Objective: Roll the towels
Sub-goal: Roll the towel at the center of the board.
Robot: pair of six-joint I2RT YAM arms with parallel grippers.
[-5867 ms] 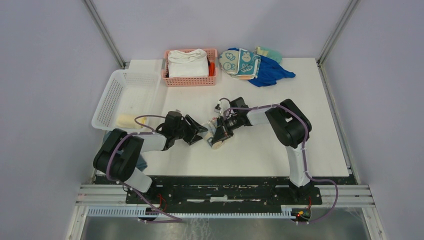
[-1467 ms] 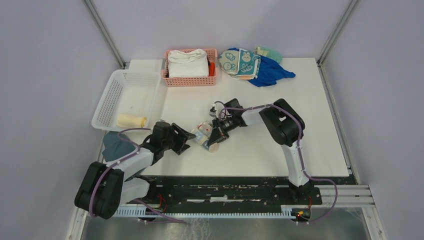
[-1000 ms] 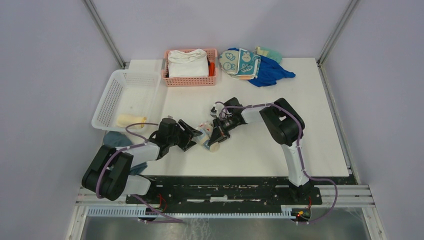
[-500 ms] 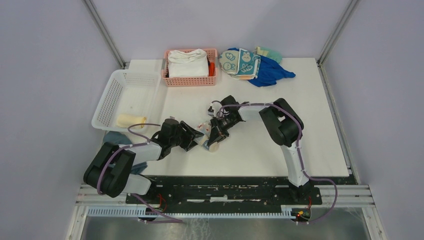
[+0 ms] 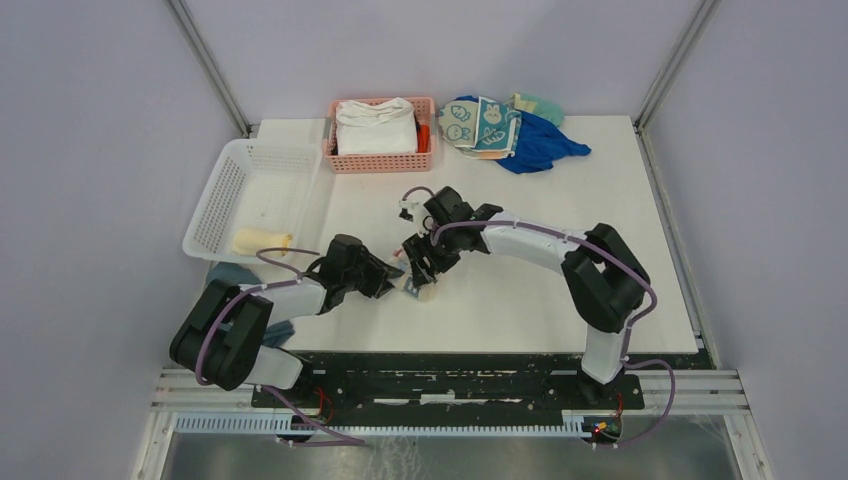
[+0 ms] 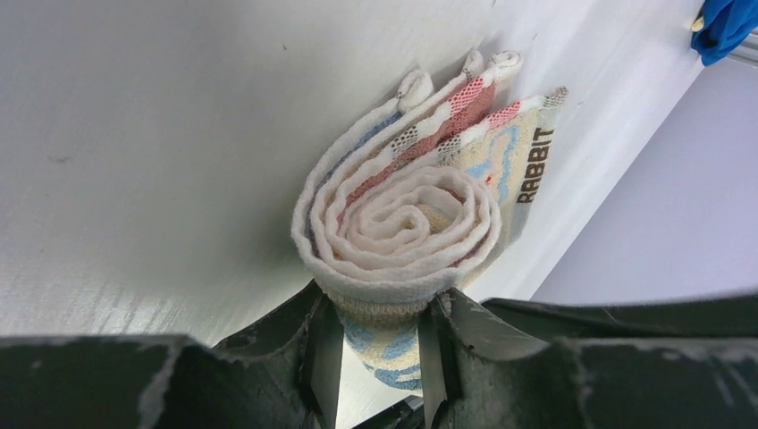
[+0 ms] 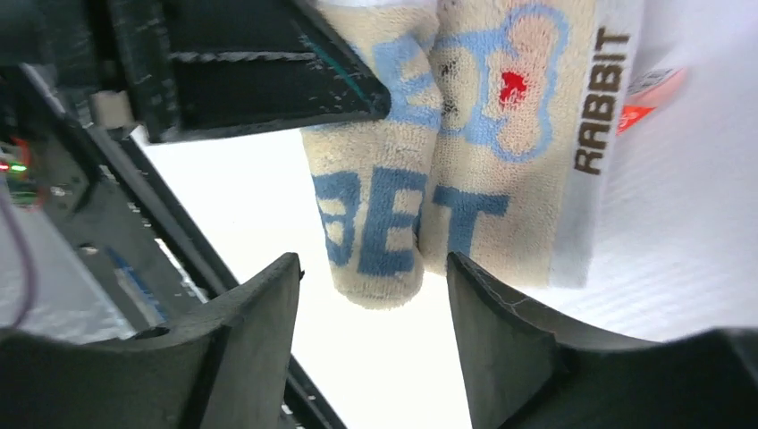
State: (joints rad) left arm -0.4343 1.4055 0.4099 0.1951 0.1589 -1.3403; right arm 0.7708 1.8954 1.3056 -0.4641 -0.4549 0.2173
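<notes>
The beige towel with dark "RABBIT" lettering (image 6: 407,219) is wound into a tight roll and lies on the white table (image 5: 520,290), near the middle front (image 5: 417,288). My left gripper (image 6: 380,344) is shut on the near end of this roll, one finger on each side (image 5: 396,279). My right gripper (image 7: 371,308) hangs open just above the roll (image 7: 474,161), touching nothing (image 5: 420,262). A plain yellow rolled towel (image 5: 262,241) lies in the white basket (image 5: 230,180). The towel with rabbit faces (image 5: 480,122) lies unrolled at the back.
A pink basket (image 5: 380,162) with a thick white folded cloth (image 5: 376,126) stands at the back. A blue cloth (image 5: 545,145) lies under the rabbit-face towel. A dark grey-blue cloth (image 5: 230,272) sits at the table's left front corner, by the left arm.
My left gripper has closed on the end of the RABBIT roll. My right gripper has opened and risen a little.
</notes>
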